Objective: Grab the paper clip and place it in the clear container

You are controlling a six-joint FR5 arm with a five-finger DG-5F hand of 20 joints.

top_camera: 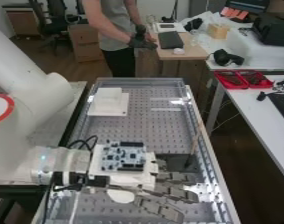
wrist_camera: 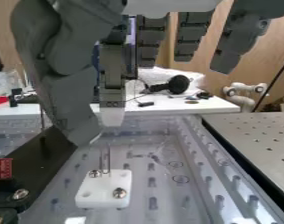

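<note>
Wrist view, left to right: one hand [wrist_camera: 49, 65], nearly closed, pinching nothing; one paper clip [wrist_camera: 105, 159], upright on a white block [wrist_camera: 99, 188], just below the fingertips. Step, as judged: the grasp; next move: lower slightly, pinch, lift straight

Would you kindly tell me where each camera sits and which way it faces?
High view: fixed above the bench's near end, looking down along it at a slant; the white arm enters from the left, its hand over the bench.
Wrist view: on the arm's wrist, looking past the hand's fingers to a white block, with a white table beyond.
Shared: the hand and the bench.
</note>
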